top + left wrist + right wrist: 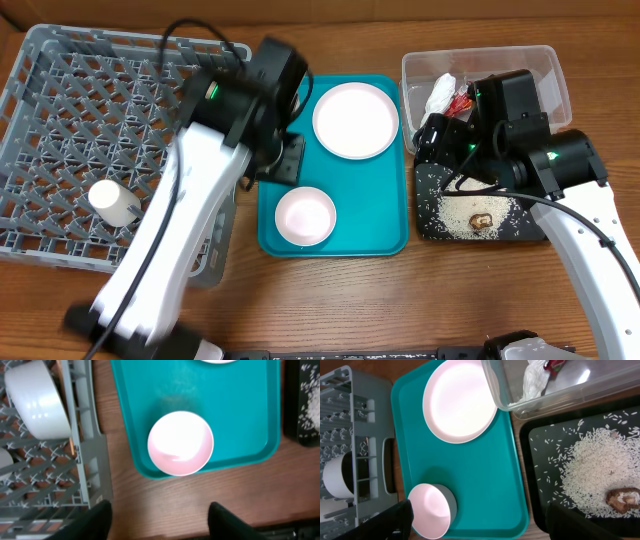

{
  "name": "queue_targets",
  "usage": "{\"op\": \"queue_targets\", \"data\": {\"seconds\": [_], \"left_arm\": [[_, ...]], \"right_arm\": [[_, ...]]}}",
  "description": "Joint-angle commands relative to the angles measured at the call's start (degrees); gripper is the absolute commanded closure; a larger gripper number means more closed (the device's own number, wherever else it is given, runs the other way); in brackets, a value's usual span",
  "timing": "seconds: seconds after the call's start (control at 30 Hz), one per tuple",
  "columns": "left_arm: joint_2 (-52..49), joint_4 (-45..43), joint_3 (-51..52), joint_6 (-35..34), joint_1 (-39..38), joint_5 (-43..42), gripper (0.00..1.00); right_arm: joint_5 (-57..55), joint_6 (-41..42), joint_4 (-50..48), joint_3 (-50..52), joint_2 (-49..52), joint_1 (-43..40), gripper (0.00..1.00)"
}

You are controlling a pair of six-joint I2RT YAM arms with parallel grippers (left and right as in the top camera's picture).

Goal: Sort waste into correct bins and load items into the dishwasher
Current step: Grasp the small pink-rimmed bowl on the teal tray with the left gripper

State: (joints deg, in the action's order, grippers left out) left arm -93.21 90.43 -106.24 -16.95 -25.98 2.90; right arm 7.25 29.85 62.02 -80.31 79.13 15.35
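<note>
1. The left jaws stand apart and hold nothing. Their dark fingers (pixel 97 520) sit at the bottom edge of the left wrist view, with bare counter (pixel 165 500) showing between them.
2. Just above that gap the bowl (pixel 180 442) stands upright, mouth up, in a lower corner of the teal tray (pixel 250 410). With the open jaws lined up on it, I judge the bowl to be the next pickup.
3. The right jaws are also apart and empty, their fingers (pixel 385 522) in the bottom corners of the right wrist view. That arm hangs over the right side of the overhead frame and grips nothing.
4. Below it, the black tray (pixel 542 445) holds the spread of rice (pixel 590 465) and the brown morsel (pixel 622 499), so the food scraps are kept together.
5. In the upper right, the clear tub (pixel 605 382) holds the napkin (pixel 535 380) and the red wrapper (pixel 555 364), the dry rubbish kept apart from the food.
6. The plate (pixel 460 400) lies flat and face up at the top of the teal tray, not yet loaded.
7. At the left of the frame, the rack (pixel 60 90) carries the cup (pixel 112 200) lying on its side. A thin wooden stick (pixel 71 435) by the rack's wall is probably a chopstick. Much of the grid looks free for the plate and bowl.
</note>
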Motion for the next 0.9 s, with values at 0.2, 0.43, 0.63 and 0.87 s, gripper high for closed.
{"op": "queue_targets", "data": {"seconds": [0.2,0.43,0.63,0.87], "left_arm": [[0.22,-26.25,33.99,-2.97,-0.11,-0.61,0.36],[-10.12,-34.62,36.13,-3.15,0.20,1.64,0.55],[-15.17,-36.59,36.09,-4.33,0.87,1.97,0.71],[-12.09,-33.35,29.57,-0.55,0.63,-7.82,0.63]], "right_arm": [[-0.09,0.20,-1.29,-1.14,-0.59,-0.11,0.14],[-0.09,0.17,-1.27,-1.14,-0.59,-0.11,0.14],[-0.09,0.17,-1.20,-1.14,-0.59,-0.11,0.14],[-0.13,0.17,-1.25,-1.14,-0.59,-0.11,0.14]]}}
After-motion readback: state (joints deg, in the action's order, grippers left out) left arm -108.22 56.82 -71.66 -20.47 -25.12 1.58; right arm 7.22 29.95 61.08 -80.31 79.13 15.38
